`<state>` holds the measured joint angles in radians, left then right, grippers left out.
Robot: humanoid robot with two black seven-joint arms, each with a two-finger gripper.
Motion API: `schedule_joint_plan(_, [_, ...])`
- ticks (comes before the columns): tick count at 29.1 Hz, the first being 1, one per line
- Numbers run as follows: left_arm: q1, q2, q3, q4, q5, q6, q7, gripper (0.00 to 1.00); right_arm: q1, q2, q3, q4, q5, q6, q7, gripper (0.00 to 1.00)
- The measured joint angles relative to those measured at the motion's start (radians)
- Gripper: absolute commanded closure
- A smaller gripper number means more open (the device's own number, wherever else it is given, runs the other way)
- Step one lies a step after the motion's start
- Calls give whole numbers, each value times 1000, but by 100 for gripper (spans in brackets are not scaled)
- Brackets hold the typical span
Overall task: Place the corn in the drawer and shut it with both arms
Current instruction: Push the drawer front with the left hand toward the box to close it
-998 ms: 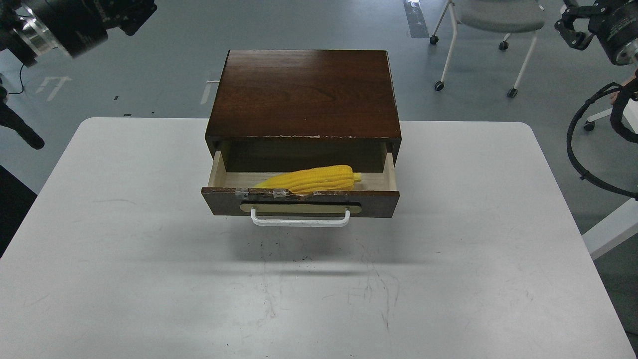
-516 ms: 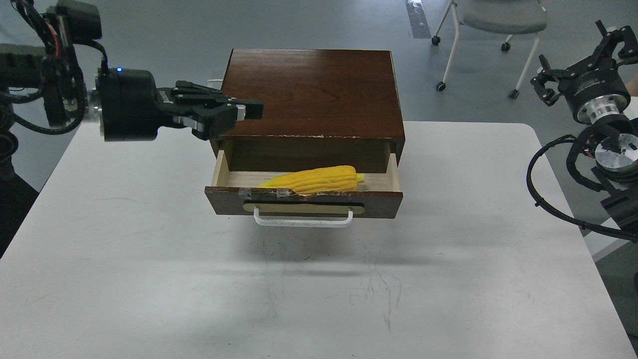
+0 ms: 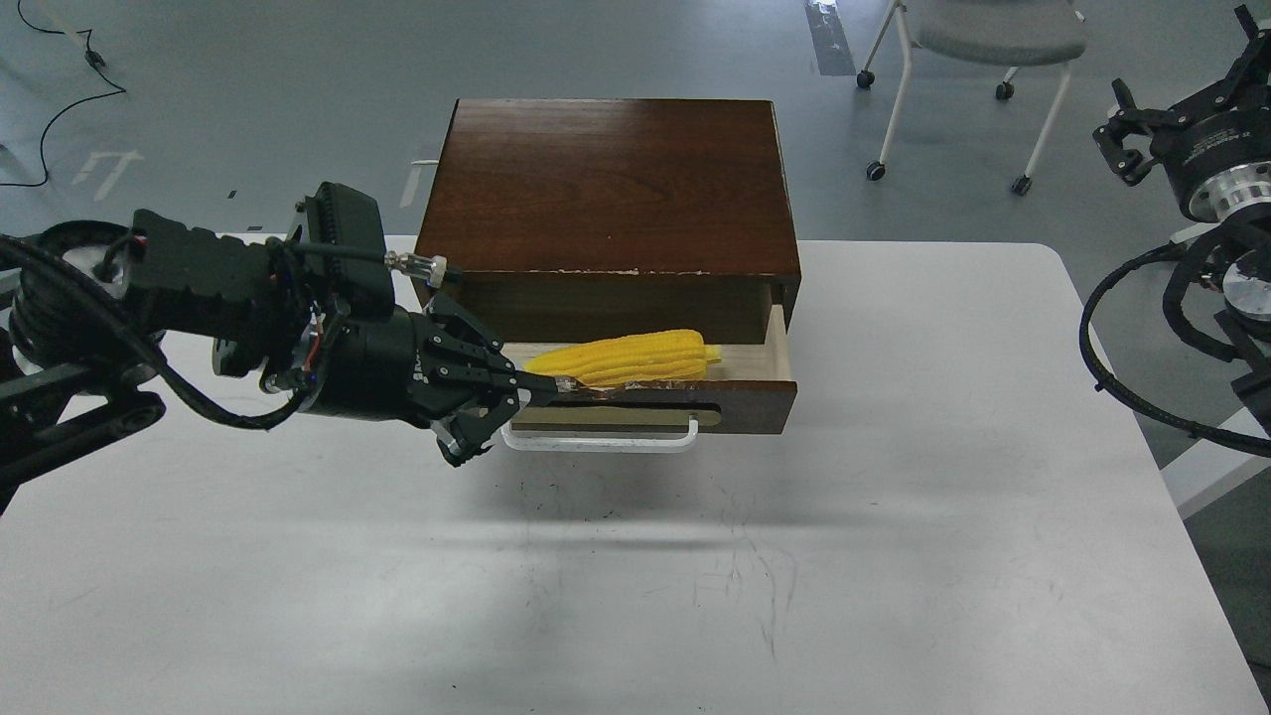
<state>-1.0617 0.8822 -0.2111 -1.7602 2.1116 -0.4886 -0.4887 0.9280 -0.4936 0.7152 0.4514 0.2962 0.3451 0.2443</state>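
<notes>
The corn (image 3: 624,358) lies inside the open drawer (image 3: 735,402), its pointed tip toward the left and its short stub toward the right, resting just behind the drawer's front panel on the pale wood floor. The drawer sticks out toward the near side from a dark brown wooden cabinet (image 3: 608,184) that stands at the far middle of the white counter (image 3: 635,576). A white handle (image 3: 606,441) runs along the drawer's front on a beige plate. The left end effector (image 3: 487,409) reaches in from the left at the drawer's left front corner, its fingers spread apart, the upper one lying along the taped top edge of the front panel and the lower one beside the left end of the handle; it grips nothing. The right end effector (image 3: 1177,119) hangs off the counter at the far right, well apart from the drawer, and it is open. A chair (image 3: 993,40) stands on the grey floor beyond.
</notes>
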Motion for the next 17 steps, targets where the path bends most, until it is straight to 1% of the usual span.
schedule_joint_plan(4, [0, -28, 35, 1, 46, 0, 0, 100, 0, -10, 0, -1, -1, 0, 0, 0])
schedule_joint_plan(17, [5, -55, 44, 44, 70, 0, 0, 100, -2, -18, 0, 0, -2, -1, 0, 0])
